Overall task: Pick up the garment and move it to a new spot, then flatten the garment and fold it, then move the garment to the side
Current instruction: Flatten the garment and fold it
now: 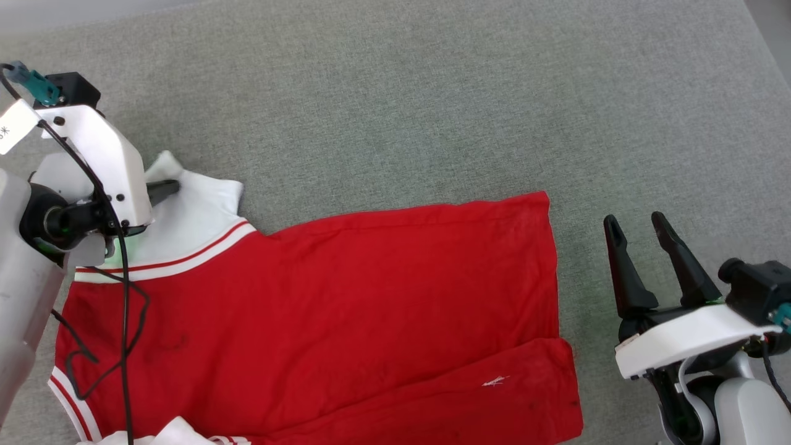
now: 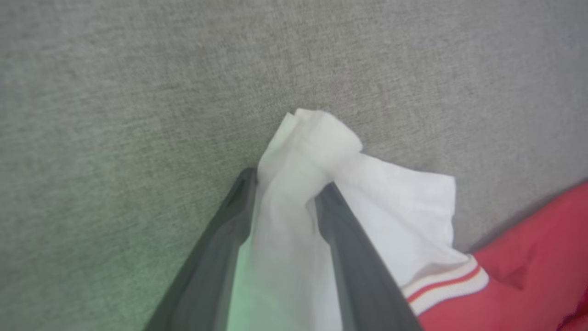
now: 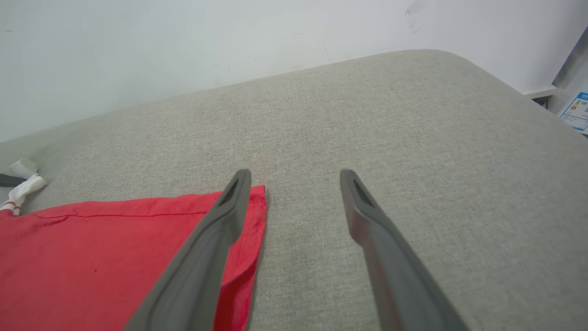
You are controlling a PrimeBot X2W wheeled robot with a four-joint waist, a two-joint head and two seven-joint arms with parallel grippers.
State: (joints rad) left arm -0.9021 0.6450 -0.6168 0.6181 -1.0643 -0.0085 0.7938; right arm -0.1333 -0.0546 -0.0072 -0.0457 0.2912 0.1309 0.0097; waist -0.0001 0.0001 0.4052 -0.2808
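Note:
The garment (image 1: 346, 296) lies spread on the grey upholstered surface (image 1: 432, 93), red body flat, with a white sleeve (image 1: 198, 210) and striped trim at its upper left. My left gripper (image 1: 162, 190) is down on that sleeve. In the left wrist view its two fingers (image 2: 285, 181) stand partly apart on either side of the bunched white sleeve (image 2: 395, 202), and cloth fills the gap between them. My right gripper (image 1: 634, 219) hovers open just right of the garment's hem, holding nothing. In the right wrist view the right gripper (image 3: 295, 177) has its left finger over the red corner (image 3: 115, 257).
The grey surface stretches far beyond the garment toward a pale wall (image 3: 183, 46). Its rounded edge drops off at the right, where a blue-edged label (image 3: 576, 110) shows. A black cable (image 1: 123, 296) from my left arm hangs over the red cloth.

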